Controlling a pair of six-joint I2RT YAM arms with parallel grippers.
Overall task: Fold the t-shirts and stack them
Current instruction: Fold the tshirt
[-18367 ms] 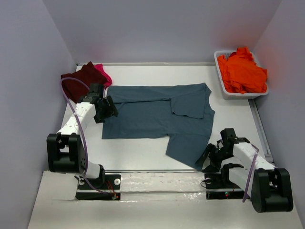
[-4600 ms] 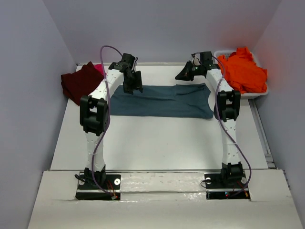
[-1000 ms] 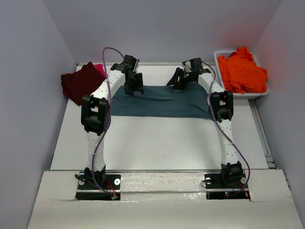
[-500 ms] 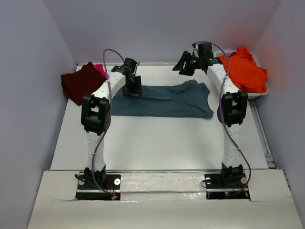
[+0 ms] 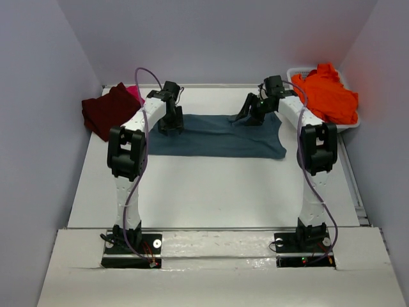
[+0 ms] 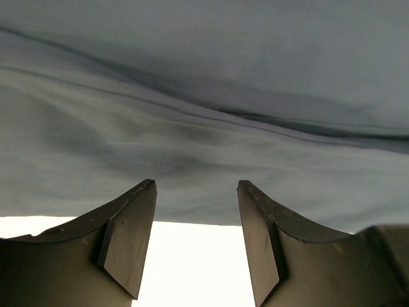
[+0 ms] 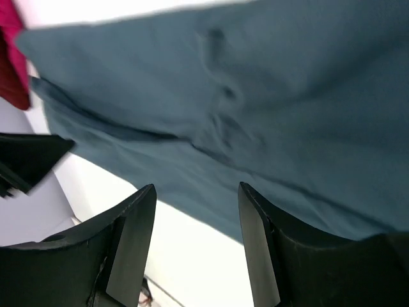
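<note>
A slate teal-blue t-shirt (image 5: 217, 135) lies folded into a long band across the far half of the table. My left gripper (image 5: 170, 125) hovers over its far left edge, open and empty. In the left wrist view that cloth (image 6: 204, 115) fills the frame just past the left gripper (image 6: 197, 187). My right gripper (image 5: 248, 118) stands open over the far right edge. From the right wrist the cloth (image 7: 255, 96) runs under the right gripper (image 7: 197, 192). A dark maroon t-shirt (image 5: 105, 110) rests on a bright pink one (image 5: 136, 93) at far left. An orange t-shirt (image 5: 324, 93) fills the tub.
The white plastic tub (image 5: 300, 115) stands at the far right corner against the wall. Grey walls close in the table on three sides. The maroon and pink pile (image 7: 9, 57) shows at the right wrist view's left edge. Bare white table (image 5: 211, 192) lies between the shirt and the arm bases.
The right gripper swung up and back toward the far edge, then came back to hover over the shirt's far right edge. The shirt's top right edge puckered and settled. The left gripper dropped slightly.
</note>
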